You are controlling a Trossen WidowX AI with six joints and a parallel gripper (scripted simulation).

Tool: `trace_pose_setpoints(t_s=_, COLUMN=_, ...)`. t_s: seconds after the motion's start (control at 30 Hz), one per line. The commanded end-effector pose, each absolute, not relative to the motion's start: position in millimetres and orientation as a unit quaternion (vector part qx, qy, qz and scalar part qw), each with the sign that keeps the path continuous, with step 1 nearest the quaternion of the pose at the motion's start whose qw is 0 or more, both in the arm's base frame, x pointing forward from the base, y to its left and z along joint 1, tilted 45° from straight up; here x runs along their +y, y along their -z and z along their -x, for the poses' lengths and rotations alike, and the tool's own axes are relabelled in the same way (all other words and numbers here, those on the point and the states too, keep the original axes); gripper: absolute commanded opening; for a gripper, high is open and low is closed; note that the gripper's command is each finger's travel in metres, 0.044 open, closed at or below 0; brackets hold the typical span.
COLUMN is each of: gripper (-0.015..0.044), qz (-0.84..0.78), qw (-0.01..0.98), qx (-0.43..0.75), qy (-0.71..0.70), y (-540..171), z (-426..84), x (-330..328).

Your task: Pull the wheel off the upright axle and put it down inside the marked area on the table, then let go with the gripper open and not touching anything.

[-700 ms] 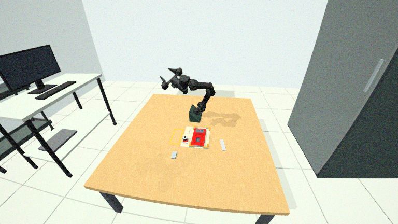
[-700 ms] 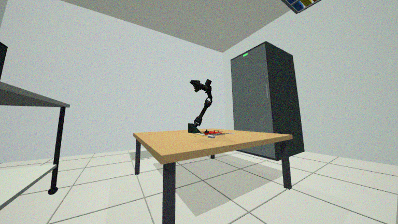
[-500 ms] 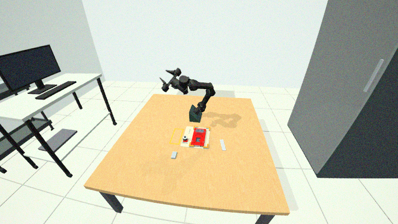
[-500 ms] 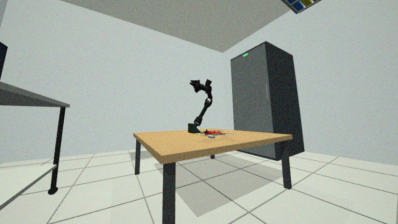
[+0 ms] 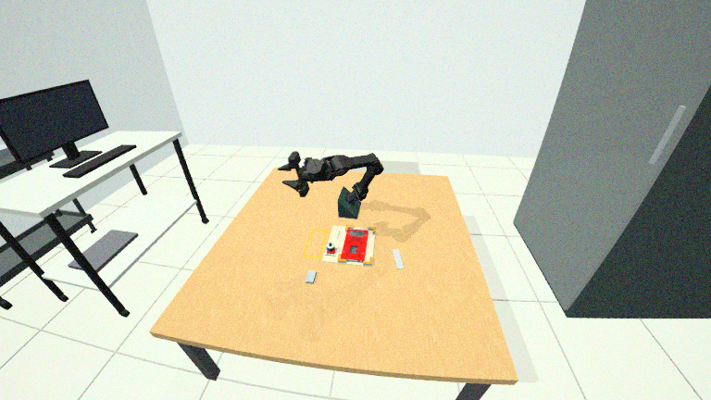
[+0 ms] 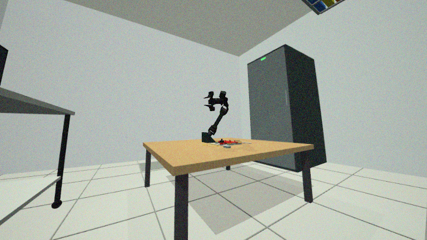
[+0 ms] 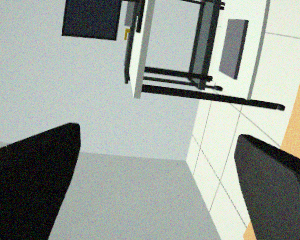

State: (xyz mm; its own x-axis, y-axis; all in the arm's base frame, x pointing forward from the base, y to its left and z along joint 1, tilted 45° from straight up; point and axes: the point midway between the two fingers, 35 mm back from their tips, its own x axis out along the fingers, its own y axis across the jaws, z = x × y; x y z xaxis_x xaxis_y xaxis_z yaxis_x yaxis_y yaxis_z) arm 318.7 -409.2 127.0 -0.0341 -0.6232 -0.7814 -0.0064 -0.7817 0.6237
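Observation:
My gripper (image 5: 282, 175) (image 6: 204, 101) (image 7: 160, 140) is open and empty, held high above the table and pointing sideways toward the desk side. A small black wheel (image 5: 330, 247) (image 6: 221, 140) with a pale band sits over a small red base at the left part of a cream board (image 5: 330, 258). The axle is too small to make out. The marked area, a yellow outline (image 5: 313, 257), lies flat on the table just left of the board. The wheel is outside it. The wrist view shows neither wheel nor marked area.
A red plate (image 5: 349, 252) with a grey part and orange corners lies on the board, right of the wheel. A small grey block (image 5: 310, 276) lies in front of the board, and a pale strip (image 5: 398, 258) to its right. The arm's base (image 5: 348, 205) stands behind the board.

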Motion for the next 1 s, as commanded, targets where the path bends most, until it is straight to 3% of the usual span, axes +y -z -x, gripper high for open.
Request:
trace_pose_setpoints(t_s=0.0, gripper=0.0300, qz=-0.667, qw=0.254, qx=-0.090, qy=0.695, y=-93.5, z=-332.4, x=-374.6)
trace_pose_setpoints(t_s=0.27, gripper=0.0300, qz=-0.674, qw=0.291, qx=0.183, qy=0.654, y=-51.8, z=-347.8, x=-301.3)
trace_pose_setpoints(t_s=0.57, gripper=0.0300, qz=-0.672, qw=0.303, qx=0.445, qy=0.508, y=-30.6, z=-353.2, x=-209.7)
trace_pose_setpoints(t_s=0.8, gripper=0.0300, qz=-0.677, qw=0.292, qx=0.590, qy=0.331, y=-35.6, z=-353.6, x=-138.3)
trace_pose_setpoints(t_s=0.97, gripper=0.0300, qz=-0.681, qw=0.284, qx=0.621, qy=0.262, y=-41.7, z=-354.2, x=-115.7)
